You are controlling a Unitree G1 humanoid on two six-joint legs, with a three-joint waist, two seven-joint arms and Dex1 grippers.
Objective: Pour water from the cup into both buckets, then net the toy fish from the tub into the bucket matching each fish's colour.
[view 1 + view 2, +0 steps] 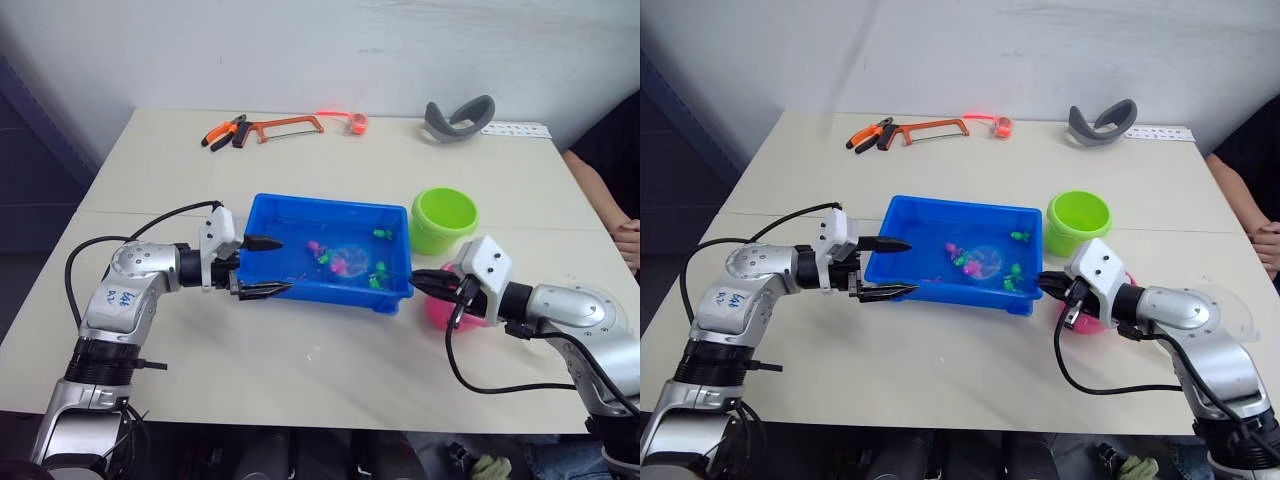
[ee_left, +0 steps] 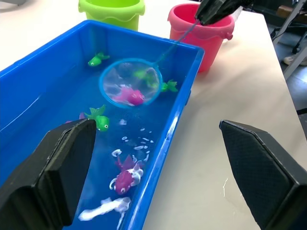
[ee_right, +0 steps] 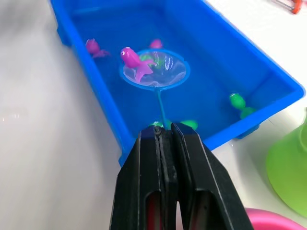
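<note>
Inside tub [image 3: 268, 86], net [image 3: 154, 71] seemingly cradles pink fish [image 3: 132, 59].

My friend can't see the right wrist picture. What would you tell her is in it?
The right tool is shut on the thin handle of a light-blue net, with a pink fish at its hoop in the water of a blue tub. More pink and green fish float around it, and a green bucket stands beside the tub.
</note>
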